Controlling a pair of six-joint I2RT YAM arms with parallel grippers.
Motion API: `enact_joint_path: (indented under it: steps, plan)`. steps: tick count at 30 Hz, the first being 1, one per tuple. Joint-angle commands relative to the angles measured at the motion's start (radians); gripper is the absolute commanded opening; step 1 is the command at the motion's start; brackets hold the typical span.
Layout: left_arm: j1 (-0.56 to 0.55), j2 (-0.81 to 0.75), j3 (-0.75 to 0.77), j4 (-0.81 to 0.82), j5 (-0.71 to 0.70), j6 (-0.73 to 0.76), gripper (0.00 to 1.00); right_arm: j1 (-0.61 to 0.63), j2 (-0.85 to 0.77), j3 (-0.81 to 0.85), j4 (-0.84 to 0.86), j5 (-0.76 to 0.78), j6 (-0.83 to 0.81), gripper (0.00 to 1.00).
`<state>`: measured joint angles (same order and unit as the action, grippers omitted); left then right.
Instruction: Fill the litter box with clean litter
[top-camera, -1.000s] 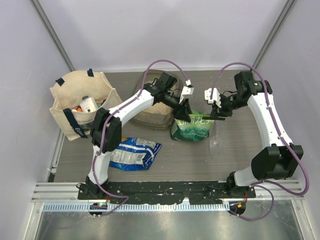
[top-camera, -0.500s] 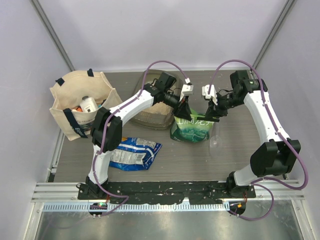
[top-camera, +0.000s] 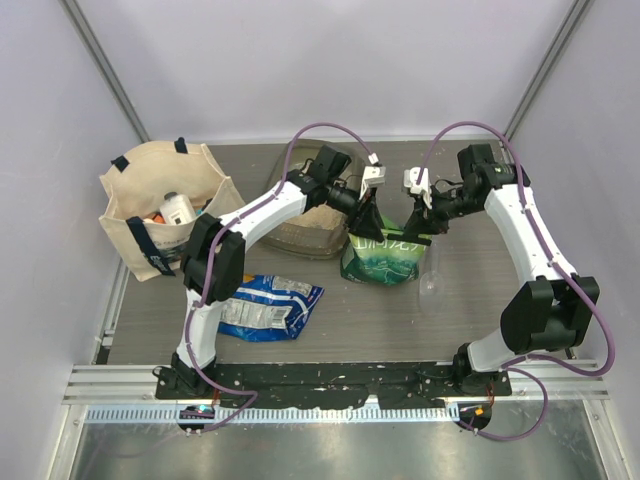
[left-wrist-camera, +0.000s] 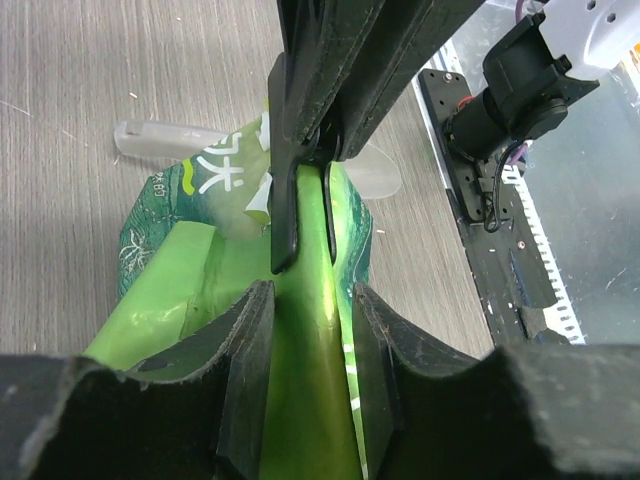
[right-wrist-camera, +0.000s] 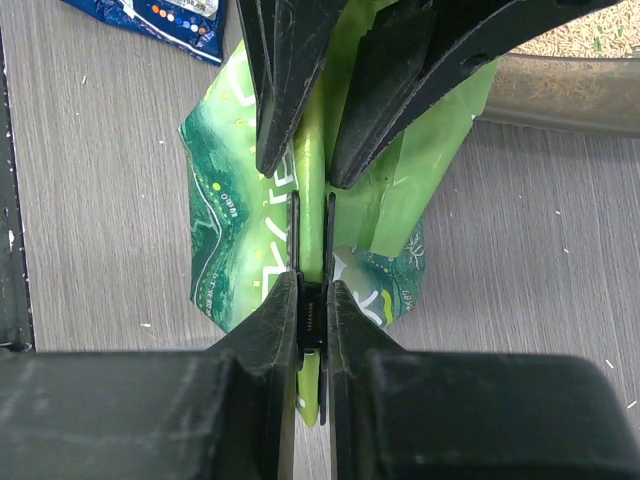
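Note:
The green-and-white printed bag (top-camera: 380, 258) stands mid-table, right of the smoky litter box (top-camera: 290, 240). Tan clean litter (top-camera: 318, 217) lies inside the box, also seen in the right wrist view (right-wrist-camera: 590, 40). My left gripper (top-camera: 366, 220) straddles the bag's folded green top, its pads against the fold (left-wrist-camera: 313, 300). My right gripper (top-camera: 413, 224) faces it from the right, shut (right-wrist-camera: 312, 290) on a thin black clip (right-wrist-camera: 311, 318) clamped along the same fold. The clip's two bars (left-wrist-camera: 285, 220) show in the left wrist view. The left arm hides much of the box.
A beige tote bag (top-camera: 165, 205) with bottles stands at the far left. A blue crinkly packet (top-camera: 268, 305) lies front left of the bag. A clear plastic piece (top-camera: 430, 275) lies right of the bag. The table's near rail (top-camera: 320, 378) carries both arm bases.
My right gripper has moved slightly left at the bag's top and now meets the left gripper there. The left gripper shifted slightly. The bag stayed in place.

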<state>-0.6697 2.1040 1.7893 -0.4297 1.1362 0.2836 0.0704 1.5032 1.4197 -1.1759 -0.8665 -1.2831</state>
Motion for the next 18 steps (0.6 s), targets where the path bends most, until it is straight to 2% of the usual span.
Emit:
enact_joint_path:
  steps: [1, 5, 9, 14, 15, 18]
  plan:
    - [-0.001, -0.018, -0.021, 0.045, 0.007, -0.064, 0.41, 0.029, 0.025, -0.039, 0.009, -0.022, 0.024, 0.01]
    - [0.001, -0.024, -0.027, 0.063, 0.000, -0.072, 0.44, 0.042, 0.028, -0.045, 0.007, -0.019, 0.019, 0.02]
    - [0.008, -0.047, -0.037, 0.081, -0.019, -0.089, 0.51, 0.054, 0.026, -0.068, 0.050, -0.003, 0.056, 0.02]
    - [0.038, -0.099, -0.044, 0.117, -0.049, -0.150, 0.56, 0.054, 0.051, -0.054, 0.081, 0.032, 0.113, 0.19]
    - [0.053, -0.117, -0.044, 0.117, -0.052, -0.158, 0.58, 0.054, 0.051, -0.056, 0.082, 0.044, 0.114, 0.28]
    - [0.080, -0.157, -0.062, 0.115, -0.065, -0.172, 0.60, 0.054, 0.057, -0.062, 0.094, 0.072, 0.131, 0.39]
